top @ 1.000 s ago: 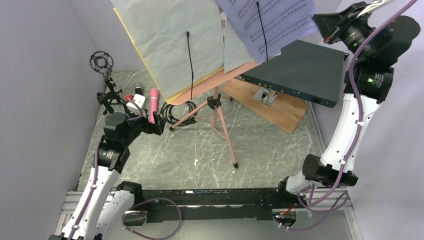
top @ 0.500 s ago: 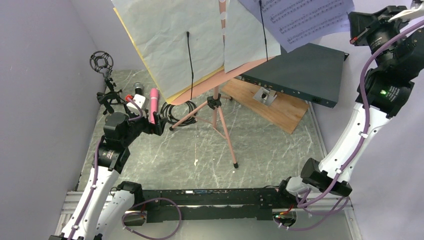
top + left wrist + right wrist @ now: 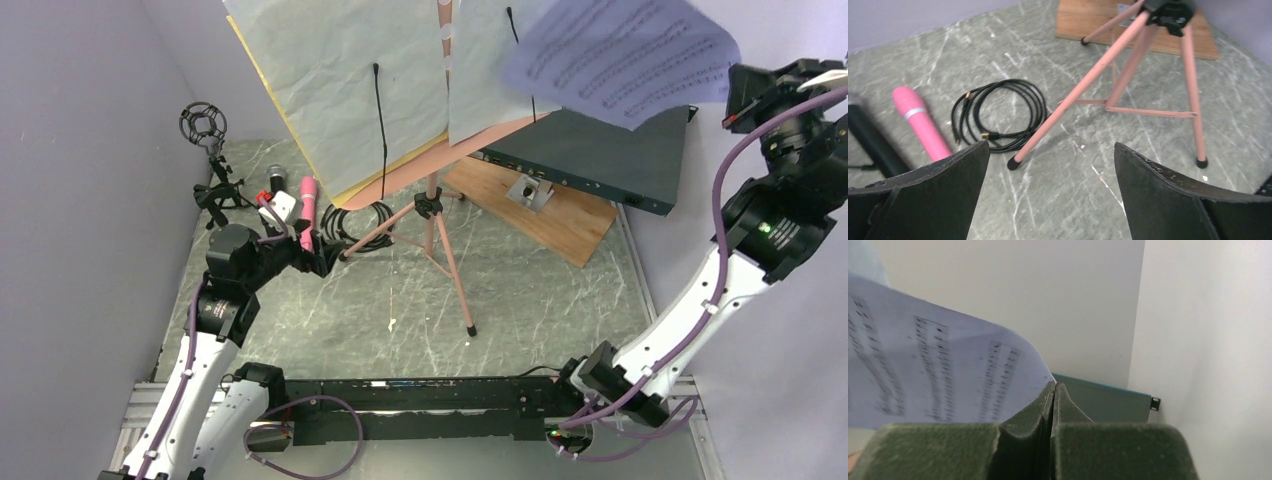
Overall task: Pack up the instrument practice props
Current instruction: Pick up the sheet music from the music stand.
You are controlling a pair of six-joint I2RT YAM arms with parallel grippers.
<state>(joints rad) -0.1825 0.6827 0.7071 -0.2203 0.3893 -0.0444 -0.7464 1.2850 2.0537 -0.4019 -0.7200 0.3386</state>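
Page clamped in the right gripper over the rack — left gripper splayed, empty, tripod leg and cable ahead.

The pink tripod stand stood upright, bearing white and yellow pages. A printed sheet curled aloft at the right. The pink microphone lay beside the black microphone.

Matt paper page, wooden board — smooth

Overhead camera looks steeply down on the tabletop; the low, close left-wrist view shares its pink tripod legs; right wrist faces the wall.
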